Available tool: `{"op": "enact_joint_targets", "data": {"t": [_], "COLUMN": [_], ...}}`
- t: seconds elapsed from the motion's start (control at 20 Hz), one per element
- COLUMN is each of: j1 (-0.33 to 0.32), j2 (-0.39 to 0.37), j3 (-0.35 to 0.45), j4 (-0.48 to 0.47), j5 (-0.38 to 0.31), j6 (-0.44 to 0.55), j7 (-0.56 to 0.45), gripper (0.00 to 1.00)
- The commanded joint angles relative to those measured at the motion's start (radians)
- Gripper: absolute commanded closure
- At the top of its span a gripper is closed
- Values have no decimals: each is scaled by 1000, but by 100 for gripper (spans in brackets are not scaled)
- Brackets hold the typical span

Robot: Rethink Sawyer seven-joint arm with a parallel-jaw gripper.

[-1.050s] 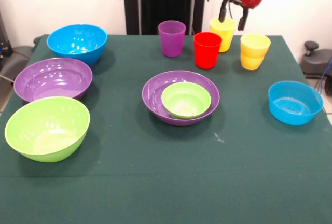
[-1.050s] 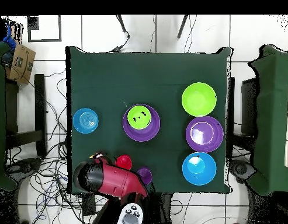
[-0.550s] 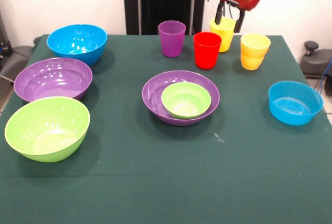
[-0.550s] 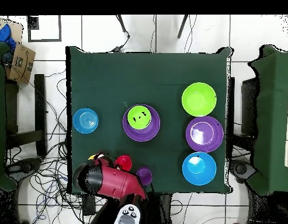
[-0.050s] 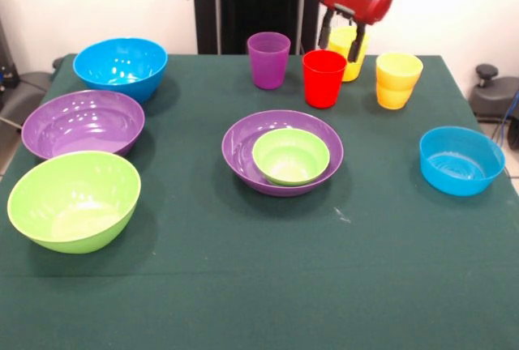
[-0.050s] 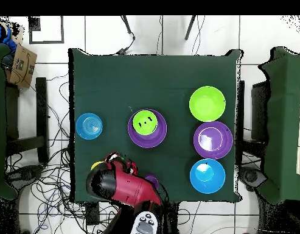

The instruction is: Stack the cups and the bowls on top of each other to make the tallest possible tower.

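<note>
Where the table comes nearest, a lime green bowl sits empty, and beyond it a purple bowl holds the small green bowl; the small blue bowl is empty too. Farther back stand the purple cup, red cup and a yellow cup. The gripper hangs with fingers spread, half hiding another yellow cup.

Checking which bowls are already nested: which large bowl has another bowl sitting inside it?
The purple bowl at the table's middle: the small green bowl sits inside it. The other purple bowl, the large blue bowl and the lime green bowl hold nothing.
</note>
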Motion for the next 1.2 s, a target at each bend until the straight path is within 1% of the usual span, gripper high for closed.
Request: {"op": "enact_joint_targets", "data": {"t": [0.05, 0.6, 1.2], "j1": [-19, -4, -1], "j2": [103, 106, 101], "j3": [108, 99, 97], "j4": [25, 19, 21], "j5": [-33, -13, -3], "j6": [-116, -95, -42], "j7": [170, 161, 153], "gripper": [0, 0, 0]}}
